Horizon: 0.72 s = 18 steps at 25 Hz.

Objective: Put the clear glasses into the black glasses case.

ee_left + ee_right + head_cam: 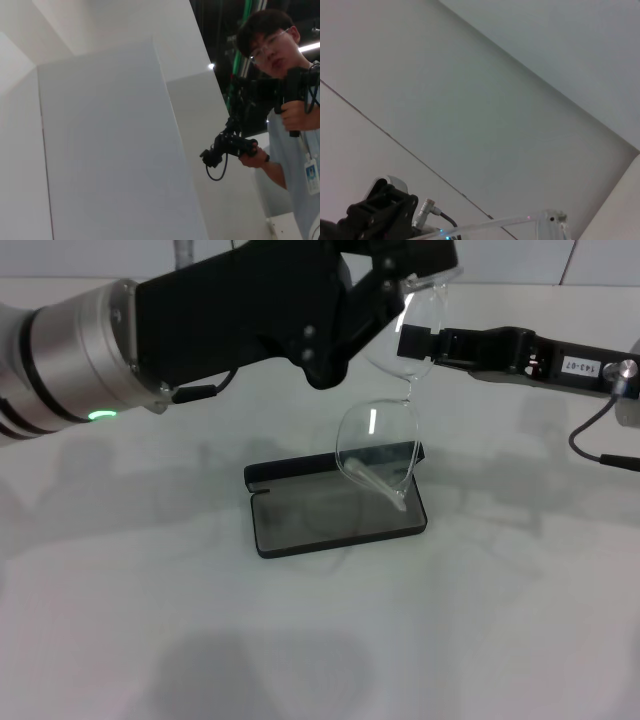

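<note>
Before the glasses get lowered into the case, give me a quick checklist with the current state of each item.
1. Case open, lining facing up: ok. The black glasses case lies open on the table.
2. Case interior free of objects: ok, only grey lining shows.
3. Glasses held: ok. The clear glasses hang lengthwise between the left gripper and the right gripper, one lens above the other.
4. Glasses over the case: ok, the lower lens hangs above it.
5. Glasses arms folded: cannot tell; one arm slants down near the lower lens.
6. Glasses level with the case: not ok, they hang almost vertically.
</note>
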{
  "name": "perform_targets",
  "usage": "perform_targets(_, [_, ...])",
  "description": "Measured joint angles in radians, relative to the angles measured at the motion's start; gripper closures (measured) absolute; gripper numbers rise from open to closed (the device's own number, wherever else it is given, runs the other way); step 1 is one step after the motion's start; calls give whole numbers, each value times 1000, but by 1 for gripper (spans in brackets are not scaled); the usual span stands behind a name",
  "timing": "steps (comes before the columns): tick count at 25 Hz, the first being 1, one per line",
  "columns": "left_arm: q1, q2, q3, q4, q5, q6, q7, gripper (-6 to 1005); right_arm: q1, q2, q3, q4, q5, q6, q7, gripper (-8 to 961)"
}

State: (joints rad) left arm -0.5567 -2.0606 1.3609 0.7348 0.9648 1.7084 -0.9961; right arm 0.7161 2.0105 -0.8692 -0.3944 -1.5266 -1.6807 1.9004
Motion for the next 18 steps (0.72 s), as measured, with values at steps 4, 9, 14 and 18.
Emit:
perform_targets(4, [-4, -4, 0, 0, 26, -3, -1, 958, 9, 1, -10, -4, 0, 14, 7, 912])
perform_targets(9, [-3, -4, 0, 0, 37, -5, -2, 958, 12, 0, -11, -5, 0, 18, 9, 911])
perform_targets(14, [2, -9, 0, -2, 57, -17, -2, 958, 19, 0, -11, -5, 0, 20, 12, 911])
perform_targets(18, [4, -18, 0, -6, 88, -27, 3, 958, 24, -1, -11, -5, 0, 23, 18, 911])
